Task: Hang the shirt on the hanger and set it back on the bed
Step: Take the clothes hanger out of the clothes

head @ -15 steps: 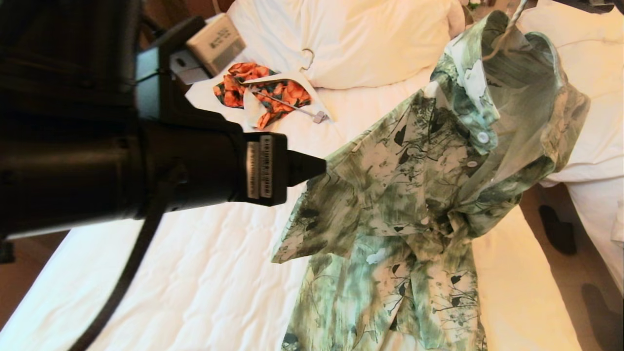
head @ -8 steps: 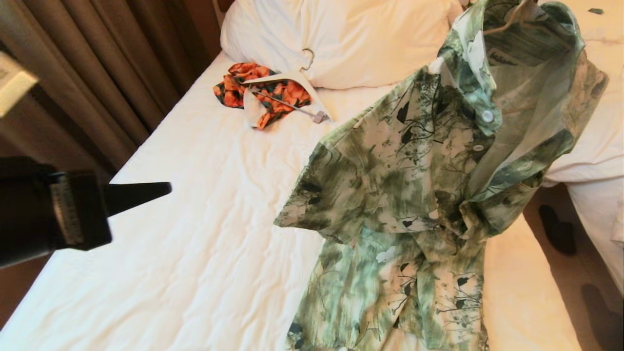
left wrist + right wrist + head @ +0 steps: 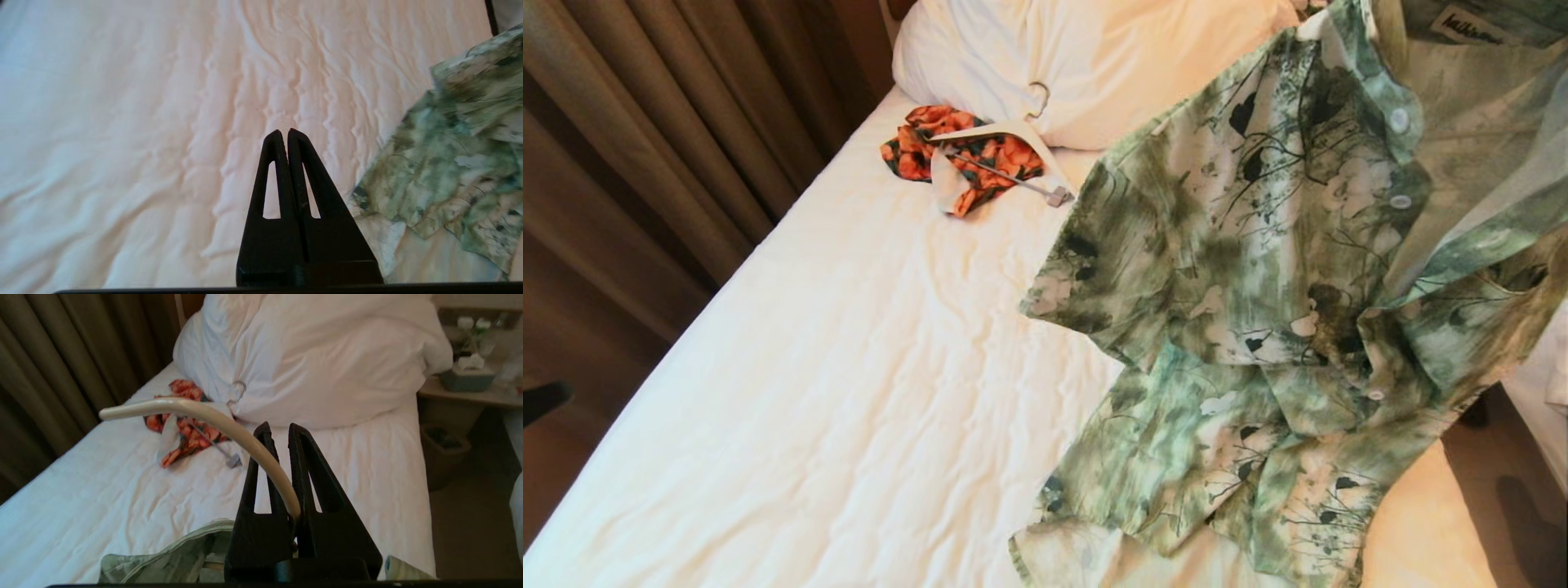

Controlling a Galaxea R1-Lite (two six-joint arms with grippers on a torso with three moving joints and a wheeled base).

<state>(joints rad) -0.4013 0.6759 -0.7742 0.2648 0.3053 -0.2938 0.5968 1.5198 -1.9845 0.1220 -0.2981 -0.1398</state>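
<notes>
Right claw (image 3: 282, 433) clamped on the cream hook of the hanger (image 3: 212, 420), held up over the bed (image 3: 849, 367); hook curves out between the 2 fingers. Shirt (image 3: 1274, 269) hangs from it in the air on the right side of the head view, collar up, front open, white buttons showing, lower hem draped onto the sheet near the bed's foot. Hanger body is hidden inside the shirt, so probably seated in the shoulders but hard to confirm. Left claw (image 3: 285, 134) closed on nothing, fingers pressed together, hovering above bare sheet just beside the shirt's hem edge. Big white pillow (image 3: 1094, 65) at the head of the bed. Orange-and-black floral garment (image 3: 964, 151) on a broad white hanger (image 3: 1005, 135) lies by the pillow, well apart from the shirt. Brown curtain (image 3: 645, 147) along the bed's left side.
</notes>
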